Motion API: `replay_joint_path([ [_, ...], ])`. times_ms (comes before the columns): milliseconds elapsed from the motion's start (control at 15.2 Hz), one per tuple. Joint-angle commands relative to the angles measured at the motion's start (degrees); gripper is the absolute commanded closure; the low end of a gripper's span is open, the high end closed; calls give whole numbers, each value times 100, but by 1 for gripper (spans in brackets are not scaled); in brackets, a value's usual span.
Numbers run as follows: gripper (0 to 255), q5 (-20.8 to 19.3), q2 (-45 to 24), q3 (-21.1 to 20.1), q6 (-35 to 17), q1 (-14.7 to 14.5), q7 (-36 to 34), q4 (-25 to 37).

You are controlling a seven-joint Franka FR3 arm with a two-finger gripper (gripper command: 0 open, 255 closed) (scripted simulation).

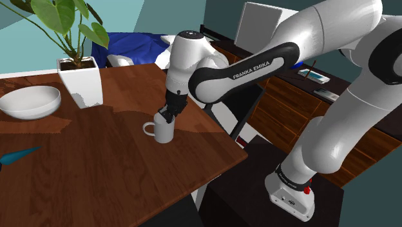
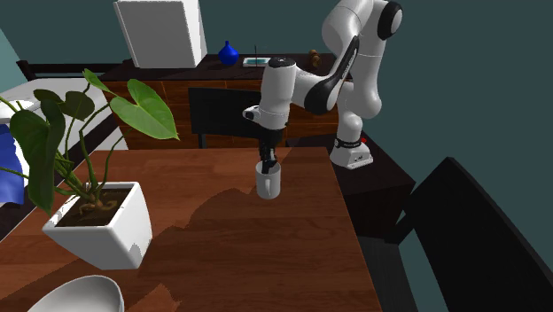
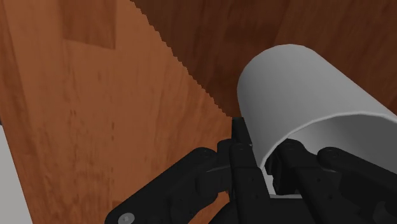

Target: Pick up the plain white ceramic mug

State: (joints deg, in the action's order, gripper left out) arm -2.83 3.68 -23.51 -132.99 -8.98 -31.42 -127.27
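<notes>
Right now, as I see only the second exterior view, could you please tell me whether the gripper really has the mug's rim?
Observer: Yes. In the wrist view the gripper clasps the mug by its wall, one finger inside and one outside.
Operator: Thank you. Which way does the handle point?
Observer: In the shoulder view the handle sticks out toward that view's left, on the side away from the fingers.
Operator: Is anything lying out that way?
Observer: A teal pointed thing lies at the shoulder view's far left, well apart from the mug.

Dim scene, jagged-edged shadows across the table (image 3: 76, 127).
</notes>
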Motion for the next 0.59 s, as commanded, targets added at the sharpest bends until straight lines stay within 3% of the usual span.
replay_joint_path([
  [0, 255, 0, 0, 0, -1, 0, 0, 0],
  [528, 255, 107, 174, 22, 383, -2, 96, 226],
])
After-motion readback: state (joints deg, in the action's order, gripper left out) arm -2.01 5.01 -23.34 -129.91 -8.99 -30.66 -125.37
